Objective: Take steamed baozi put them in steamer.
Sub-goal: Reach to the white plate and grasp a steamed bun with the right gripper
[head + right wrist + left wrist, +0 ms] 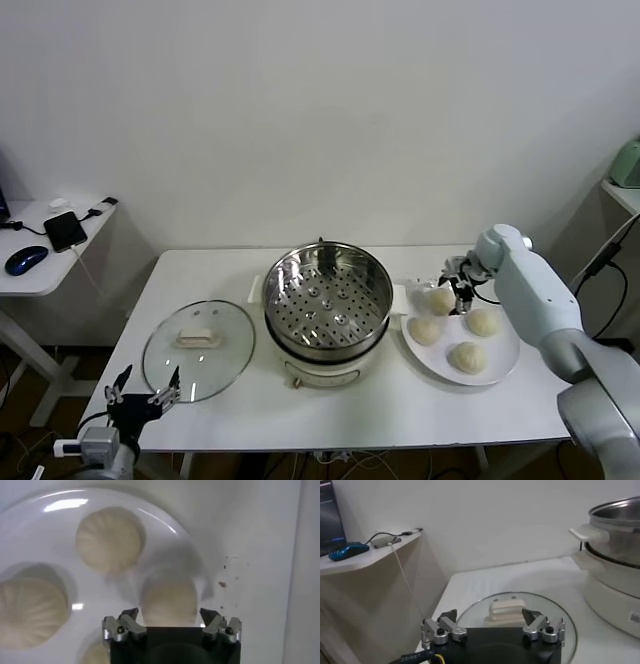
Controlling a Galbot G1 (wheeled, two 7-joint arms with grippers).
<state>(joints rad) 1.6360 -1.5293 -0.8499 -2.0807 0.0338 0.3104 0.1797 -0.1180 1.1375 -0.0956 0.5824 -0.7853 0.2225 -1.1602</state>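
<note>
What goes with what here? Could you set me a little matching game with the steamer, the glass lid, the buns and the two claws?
Things:
1. steamer
2. glass lid
3. baozi
4. right claw
5. left claw

Descriptions:
A. four on the white plate, on the robot's right
B. open, low at the table's near left corner, by the lid
C. lying flat on the table, left of the pot
D. open, above the far bun on the plate
E. middle of the table, perforated tray empty

Pairs: 1-E, 2-C, 3-A, 4-D, 5-B
</note>
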